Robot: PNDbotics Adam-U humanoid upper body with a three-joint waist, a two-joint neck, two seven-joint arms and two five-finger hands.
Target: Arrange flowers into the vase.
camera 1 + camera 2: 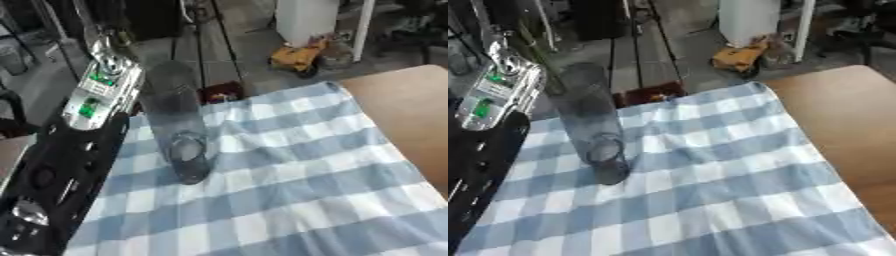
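A tall clear glass vase (179, 120) stands upright on the blue-and-white checked cloth (289, 170), left of its middle. My left arm comes in along the left edge, black with a silver wrist (98, 92) that shows green lights. It reaches up past the vase's left side. The left hand (502, 55) is blurred at the upper left, close to the vase's mouth. A thin greenish stem-like line (531, 42) runs from there toward the mouth; no flower head shows. My right hand is in neither view.
Bare wooden tabletop (411, 110) lies right of the cloth. Past the far edge are a dark red thing (223, 92), a yellow object (296, 56) on the floor and a white bin (306, 17).
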